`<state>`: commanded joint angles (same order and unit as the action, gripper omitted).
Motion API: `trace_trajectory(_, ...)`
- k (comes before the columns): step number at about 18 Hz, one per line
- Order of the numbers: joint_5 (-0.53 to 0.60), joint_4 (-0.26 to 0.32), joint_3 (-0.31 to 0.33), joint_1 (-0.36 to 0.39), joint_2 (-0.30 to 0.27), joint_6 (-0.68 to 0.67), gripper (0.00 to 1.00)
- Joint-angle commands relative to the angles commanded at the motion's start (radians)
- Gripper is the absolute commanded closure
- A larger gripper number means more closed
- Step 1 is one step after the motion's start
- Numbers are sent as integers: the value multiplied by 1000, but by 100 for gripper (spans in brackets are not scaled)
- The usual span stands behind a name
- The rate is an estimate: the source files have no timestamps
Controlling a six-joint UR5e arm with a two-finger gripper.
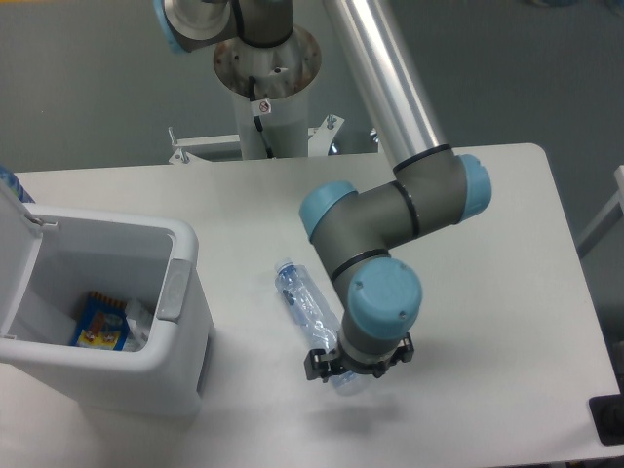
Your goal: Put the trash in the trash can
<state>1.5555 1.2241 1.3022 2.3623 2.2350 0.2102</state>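
One bottle (pixel 304 304) lies near the table's (pixel 507 292) front edge, its lower end hidden under the gripper (pixel 353 368). The fingers do not pinch it but stand spread. At the left edge stands the open can (pixel 185 292), its lid cut off; inside, a wrapper (pixel 139 320) sits half hidden beside a packet (pixel 100 323) with unreadable print.
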Motion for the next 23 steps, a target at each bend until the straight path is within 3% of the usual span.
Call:
trace_trajectory(8,44,-8,23,-3,9,-49,0)
trace_trajectory(12,78,-48,23,-11,26,-75,0)
trace_trajectory(21,89,-48,23,-26,46,-95,0)
trace_trajectory(23,98,-48,22,-29,51,-103,7)
